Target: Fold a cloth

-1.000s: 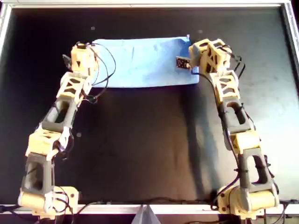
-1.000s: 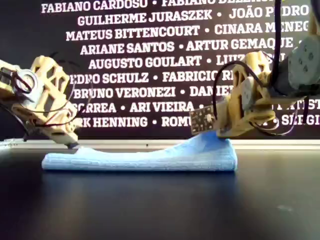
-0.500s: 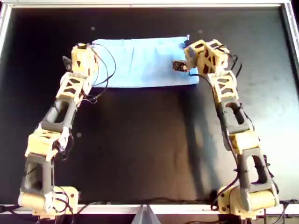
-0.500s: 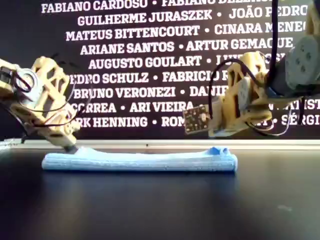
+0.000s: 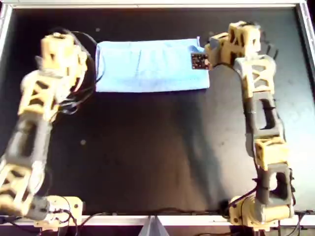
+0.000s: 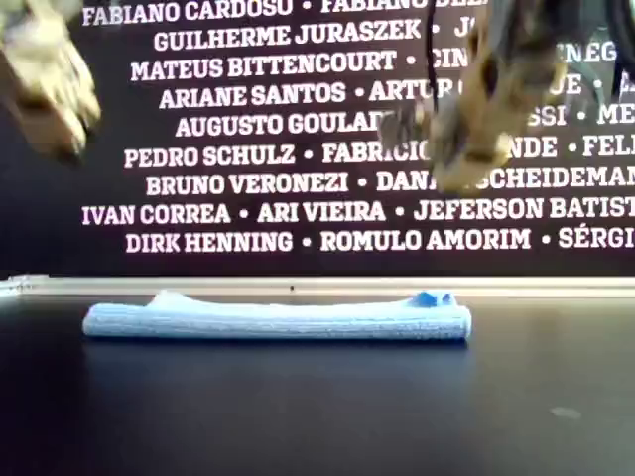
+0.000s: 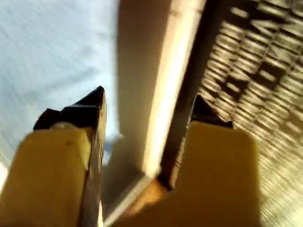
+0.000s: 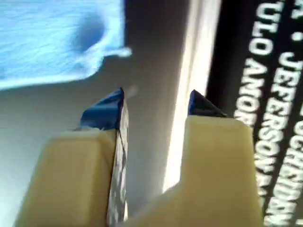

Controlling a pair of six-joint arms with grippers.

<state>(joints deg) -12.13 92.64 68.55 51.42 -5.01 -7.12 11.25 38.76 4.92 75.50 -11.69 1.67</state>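
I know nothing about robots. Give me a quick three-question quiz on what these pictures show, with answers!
1. True or false: the cloth lies folded into a long flat strip on the black table.
2. What is the left hand holding? A) the cloth B) a cable C) nothing
3. Fill in: in the exterior view, both hands are raised well ____ the cloth.

Key:
1. True.
2. C. Its jaws stand apart with nothing between them, as do those of the right hand.
3. above
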